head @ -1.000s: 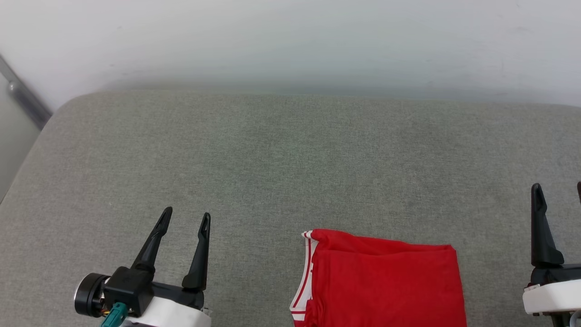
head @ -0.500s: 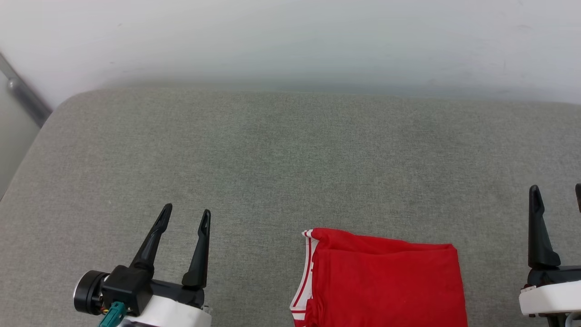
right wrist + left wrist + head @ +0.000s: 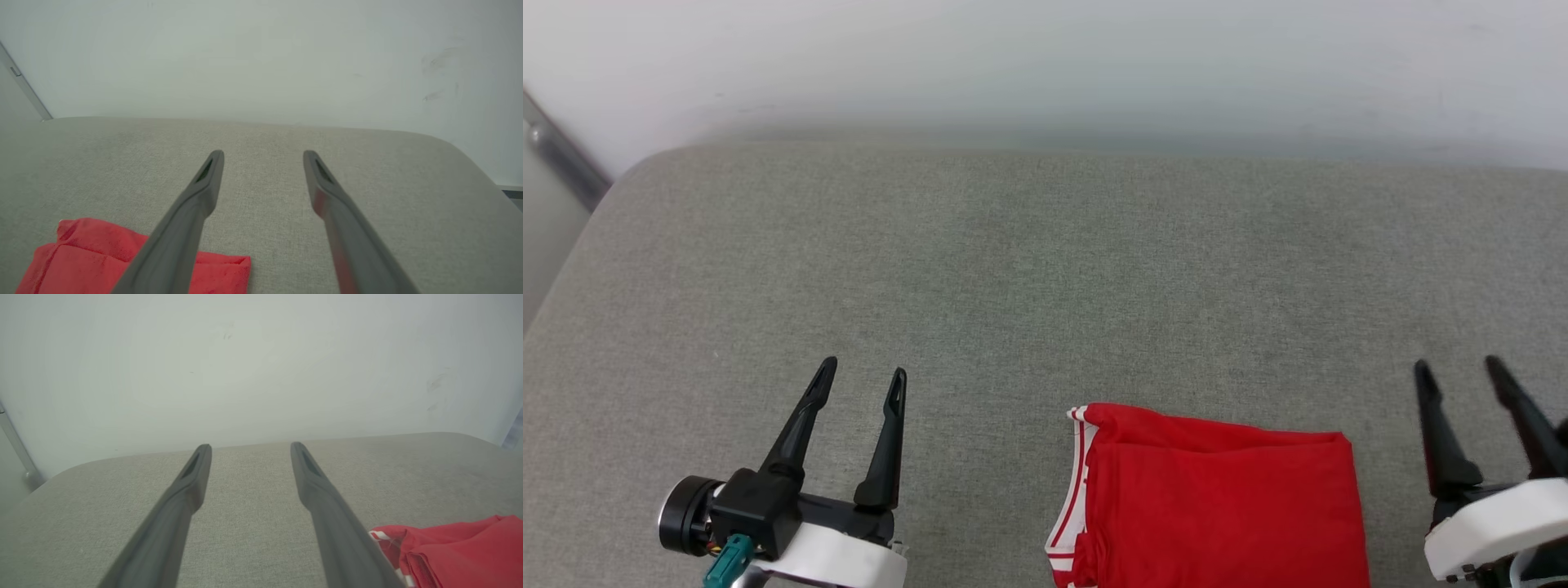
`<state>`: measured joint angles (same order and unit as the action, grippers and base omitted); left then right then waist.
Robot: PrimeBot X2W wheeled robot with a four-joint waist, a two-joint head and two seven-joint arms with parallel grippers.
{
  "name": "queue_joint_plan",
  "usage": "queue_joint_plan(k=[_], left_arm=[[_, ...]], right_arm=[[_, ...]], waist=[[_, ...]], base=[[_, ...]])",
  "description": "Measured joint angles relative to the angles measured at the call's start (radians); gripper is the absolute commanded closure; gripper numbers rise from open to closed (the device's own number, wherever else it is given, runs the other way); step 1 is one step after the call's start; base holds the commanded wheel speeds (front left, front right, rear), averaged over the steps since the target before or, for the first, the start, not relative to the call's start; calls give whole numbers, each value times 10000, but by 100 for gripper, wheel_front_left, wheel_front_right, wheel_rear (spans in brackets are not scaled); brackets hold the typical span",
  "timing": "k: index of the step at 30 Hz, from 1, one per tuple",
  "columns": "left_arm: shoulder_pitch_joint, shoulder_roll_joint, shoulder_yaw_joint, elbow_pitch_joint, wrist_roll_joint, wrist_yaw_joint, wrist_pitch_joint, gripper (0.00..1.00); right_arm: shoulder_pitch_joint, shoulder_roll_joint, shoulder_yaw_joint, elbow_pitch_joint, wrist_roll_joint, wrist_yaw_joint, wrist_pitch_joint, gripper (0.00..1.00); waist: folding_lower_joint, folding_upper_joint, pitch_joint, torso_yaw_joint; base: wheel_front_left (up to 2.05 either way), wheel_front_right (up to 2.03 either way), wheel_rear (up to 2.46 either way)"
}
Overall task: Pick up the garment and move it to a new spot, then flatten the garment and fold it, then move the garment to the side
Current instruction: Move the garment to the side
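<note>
The garment is a red shirt with red-and-white striped trim, folded into a neat rectangle at the near edge of the grey cushioned surface. It also appears at the lower right of the left wrist view and the lower left of the right wrist view. My left gripper stands open to the left of the garment, apart from it and holding nothing. On the garment's right, my right gripper is open too, with nothing between its fingers.
A pale wall runs along the far edge of the surface. A grey metal bar slants down at the far left corner. The surface's rounded corners show at far left and far right.
My right gripper has come inward to the left, so both its fingers now show. The left gripper and the garment have stayed in place; the head camera has shifted slightly.
</note>
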<state>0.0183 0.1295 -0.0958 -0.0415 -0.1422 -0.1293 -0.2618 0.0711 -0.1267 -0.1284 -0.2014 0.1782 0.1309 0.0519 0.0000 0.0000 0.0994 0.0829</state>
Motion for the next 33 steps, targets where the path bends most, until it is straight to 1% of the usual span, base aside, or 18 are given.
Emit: queue_joint_plan(k=[2,4,6,11,12,14,16,18,19,22,25,30,32,33], left_arm=[[-58,19,-21,4,17,0,0,0],[-84,35,-52,15,25,0,0,0],[-141,42,-104,67,-17,0,0,0],[-341,31,-265,119,-38,0,0,0],[-385,35,-291,134,-44,0,0,0],[-495,23,-366,153,-44,0,0,0],[-592,23,-460,207,-40,0,0,0],[-686,13,-479,299,-13,0,0,0],[-711,-6,-506,339,-12,0,2,0],[-859,-61,-623,422,-4,-2,2,0],[-915,-84,-640,456,-15,-2,0,0],[-1086,-107,-729,518,-54,-2,0,0],[-1091,-121,-796,564,-90,-2,2,0],[-1093,-125,-805,577,-105,-2,0,0]], right_arm=[[12,-334,314,-79,380,0,1189,0],[151,-757,593,-280,721,2,2646,0],[300,-997,616,-520,1032,0,4245,0],[587,-1009,516,-1346,1695,0,7881,0],[667,-966,495,-1480,1739,0,8426,0],[679,-918,399,-1687,1653,0,9168,0],[678,-976,485,-1670,1315,0,9680,0],[661,-767,560,-1465,1325,0,9921,0],[644,-623,583,-1296,1321,0,9981,0],[562,-552,539,-786,1191,0,10105,0],[482,-84,345,-441,1388,-2,10123,0],[364,-61,397,27,1193,-2,9961,0],[362,-176,550,171,1030,-19,9894,0],[361,-274,673,242,911,-19,9791,22]], waist=[[0,0,75,21],[0,0,163,49],[1,0,262,89],[0,0,577,225],[0,0,638,266],[0,0,766,368],[1,0,898,487],[1,0,1023,617],[1,0,1086,687],[1,0,1244,922],[1,0,1376,1141],[0,0,1561,1434],[0,0,1595,1534],[0,0,1603,1572]], base=[[0,0,0],[0,0,0],[0,0,0],[0,0,0],[0,0,0],[0,0,0],[0,0,0],[0,0,0],[0,0,0],[0,0,0],[0,0,0],[0,0,0],[0,0,0],[0,0,0]])
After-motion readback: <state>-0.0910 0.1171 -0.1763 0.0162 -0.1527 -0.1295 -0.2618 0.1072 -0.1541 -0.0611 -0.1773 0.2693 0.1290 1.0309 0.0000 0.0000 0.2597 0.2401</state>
